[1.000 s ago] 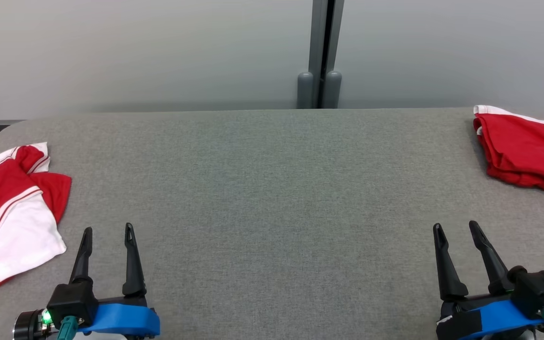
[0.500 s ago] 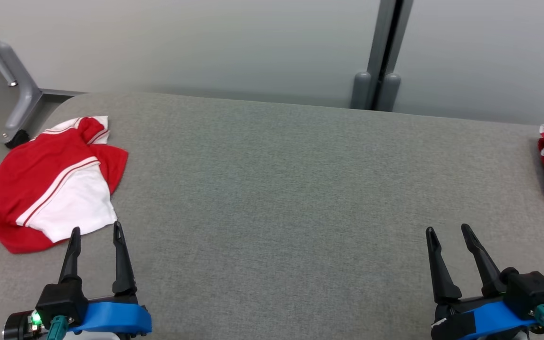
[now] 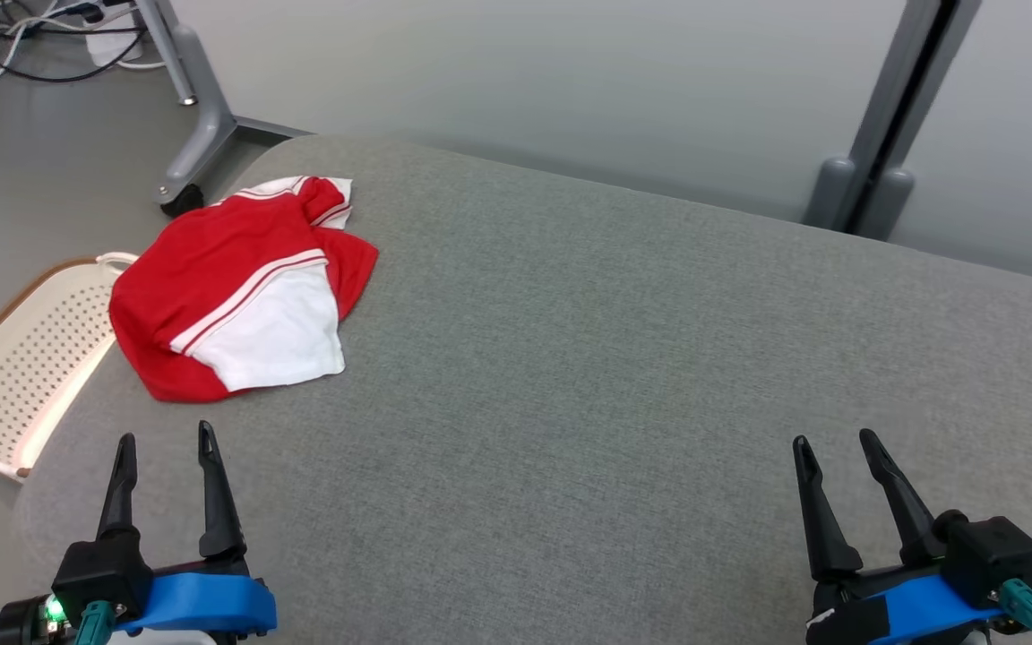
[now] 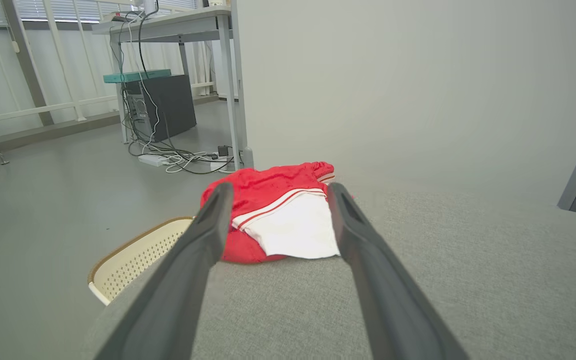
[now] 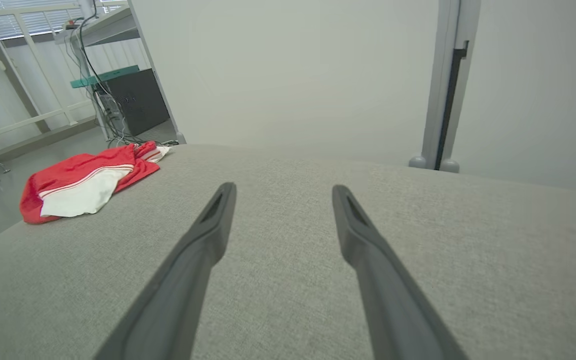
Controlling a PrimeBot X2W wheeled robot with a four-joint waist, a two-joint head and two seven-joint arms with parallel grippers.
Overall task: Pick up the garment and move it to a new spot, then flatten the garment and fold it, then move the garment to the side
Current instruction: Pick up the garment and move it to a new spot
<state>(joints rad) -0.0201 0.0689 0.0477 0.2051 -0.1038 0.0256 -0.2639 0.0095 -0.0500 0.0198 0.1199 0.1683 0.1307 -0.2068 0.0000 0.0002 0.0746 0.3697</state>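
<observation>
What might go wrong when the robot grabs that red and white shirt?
1. The shirt lies crumpled near the table's left edge, with a basket on the floor beside that edge; a clumsy nudge might push it off.
2. It is bunched in layers, so the open left gripper may pinch just one layer and lift it lopsided.
3. The right gripper, also open, is far away, so help would probably come slowly.

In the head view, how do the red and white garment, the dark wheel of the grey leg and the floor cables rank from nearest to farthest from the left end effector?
From the left end effector:
1. garment, just ahead, on the table
2. wheel, on the floor beyond the garment
3. cables, far back left
</observation>
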